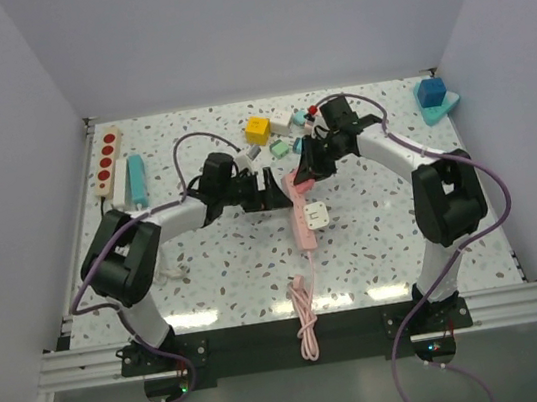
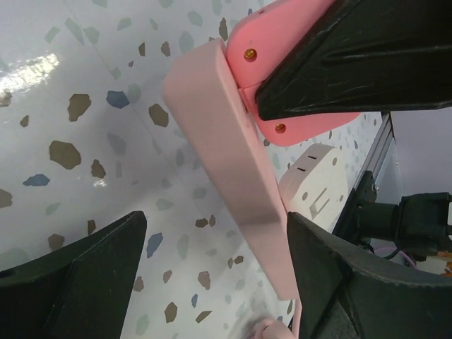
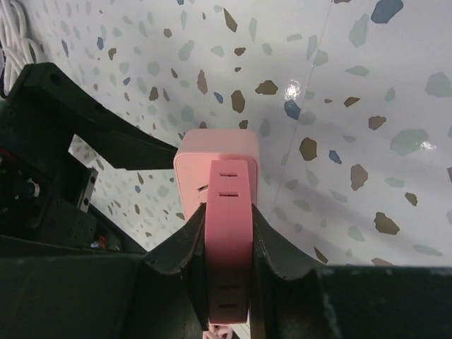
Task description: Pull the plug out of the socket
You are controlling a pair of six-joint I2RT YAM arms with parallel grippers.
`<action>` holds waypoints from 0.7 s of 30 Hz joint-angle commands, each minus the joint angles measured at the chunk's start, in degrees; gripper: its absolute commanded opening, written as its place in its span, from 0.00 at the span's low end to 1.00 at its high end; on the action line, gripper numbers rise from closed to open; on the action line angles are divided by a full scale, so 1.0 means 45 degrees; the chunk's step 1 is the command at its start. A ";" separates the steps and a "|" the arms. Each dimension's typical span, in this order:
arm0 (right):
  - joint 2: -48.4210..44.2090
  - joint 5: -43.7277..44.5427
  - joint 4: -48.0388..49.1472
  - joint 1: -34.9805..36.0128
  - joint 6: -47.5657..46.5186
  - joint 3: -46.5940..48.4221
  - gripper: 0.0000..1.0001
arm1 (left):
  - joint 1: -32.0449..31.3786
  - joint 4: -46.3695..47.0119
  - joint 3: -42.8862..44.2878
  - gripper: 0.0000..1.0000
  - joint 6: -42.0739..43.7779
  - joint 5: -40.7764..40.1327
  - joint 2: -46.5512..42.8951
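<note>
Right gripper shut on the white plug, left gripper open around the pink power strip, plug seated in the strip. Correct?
No. The right gripper is shut on the pink plug at the end of the power strip, not on the white plug; the right wrist view shows it. The left gripper is open around the strip, plug seated.

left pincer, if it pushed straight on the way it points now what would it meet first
The pink power strip: it lies across the gap of the open left pincer, just ahead. Depth is hard to judge, but nothing shows in between.
</note>
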 commanded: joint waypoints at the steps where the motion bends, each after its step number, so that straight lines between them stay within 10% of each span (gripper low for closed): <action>1: -0.0494 -0.0944 0.0354 0.0103 0.0364 0.0370 0.00 | -0.0514 0.1531 0.0434 0.86 -0.0535 -0.0483 0.0195; 9: -0.0454 -0.1316 0.0043 0.0123 0.0248 0.0683 0.00 | -0.1140 0.2216 0.0473 0.72 -0.0946 -0.0736 0.0800; 14: -0.0708 -0.1218 0.0003 0.0143 0.0208 0.0663 0.00 | -0.1179 0.1691 0.0629 0.20 -0.0926 -0.1263 0.1074; 21: -0.1663 0.0400 0.0779 0.0454 0.0520 -0.0350 0.00 | -0.1199 0.0849 0.0493 0.00 -0.1159 -0.3000 0.1074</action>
